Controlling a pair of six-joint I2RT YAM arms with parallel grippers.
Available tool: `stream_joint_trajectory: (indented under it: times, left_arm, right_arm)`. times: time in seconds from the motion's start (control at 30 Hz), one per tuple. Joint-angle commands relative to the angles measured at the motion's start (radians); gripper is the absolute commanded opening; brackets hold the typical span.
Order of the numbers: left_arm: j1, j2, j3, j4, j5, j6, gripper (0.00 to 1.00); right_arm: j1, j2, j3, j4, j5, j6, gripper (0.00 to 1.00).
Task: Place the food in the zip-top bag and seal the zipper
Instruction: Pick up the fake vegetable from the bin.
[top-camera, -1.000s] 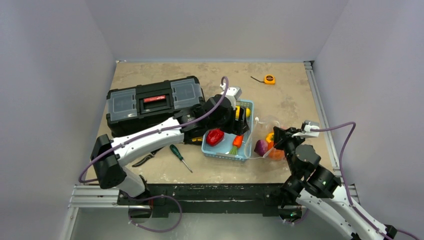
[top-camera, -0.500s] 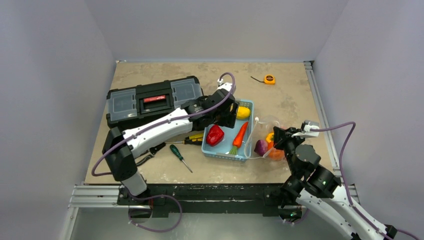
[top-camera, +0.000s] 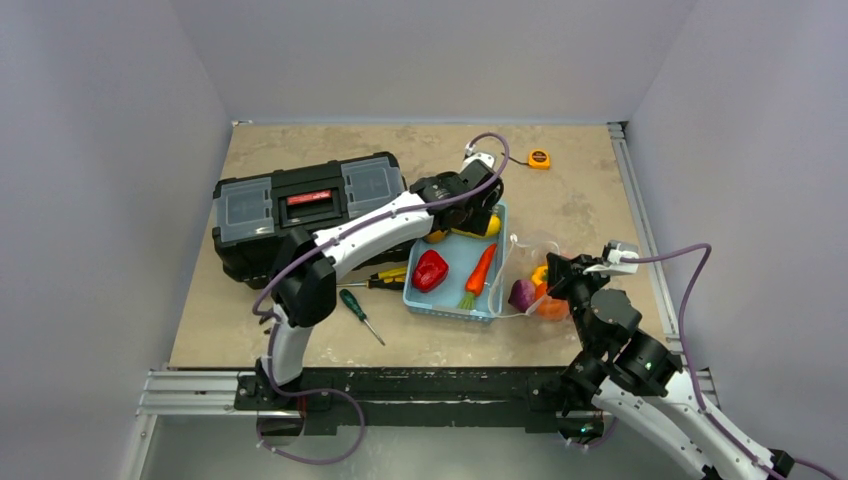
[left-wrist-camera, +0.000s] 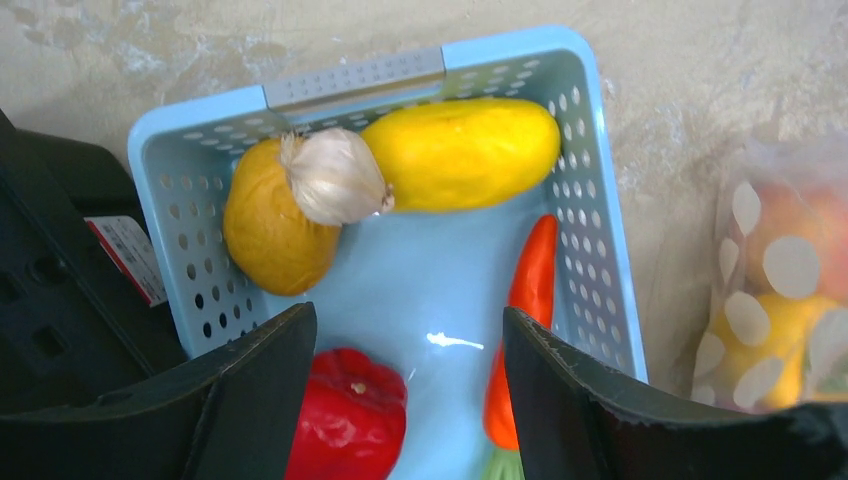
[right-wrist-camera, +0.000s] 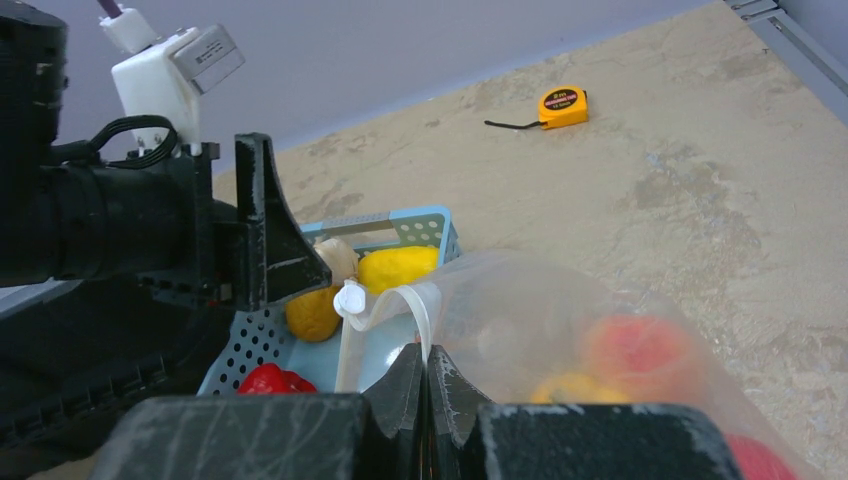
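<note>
Food (left-wrist-camera: 460, 153) ahead of my spread left claw (left-wrist-camera: 407, 320): glossy, hard, probably slippery; I'd grip across middle. Right claw (right-wrist-camera: 425, 372) pinches bag (right-wrist-camera: 540, 300) rim.

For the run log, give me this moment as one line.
left pincer: open over basket | right pincer: shut on zip-top bag | food: some bagged, some in basket

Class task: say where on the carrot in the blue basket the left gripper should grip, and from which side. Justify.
Grip the carrot across its orange middle, from above, with the left gripper. It lies flat beside the basket wall, so a sideways approach is probably blocked; its narrow width suits the open jaws.
</note>
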Motion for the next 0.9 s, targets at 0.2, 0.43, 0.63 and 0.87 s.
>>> stream_joint_trajectory:
  times: [0.2,0.43,0.63,0.87]
  left_arm:
    - [0.066,0.116,0.126,0.056,-0.104,-0.007,0.68]
    - [0.108,0.187,0.176,0.061,-0.072,-0.048,0.65]
    - [0.116,0.217,0.179,0.066,-0.041,-0.063,0.60]
    - [0.116,0.222,0.171,0.074,0.029,-0.054,0.45]
  right_arm:
    - [0.008,0.010,0.007,0.054,-0.009,-0.011,0.00]
    - [0.008,0.005,0.006,0.057,-0.010,-0.012,0.00]
    - [0.008,0.009,0.006,0.059,-0.013,-0.013,0.00]
    - [0.008,0.007,0.006,0.058,-0.015,-0.013,0.00]
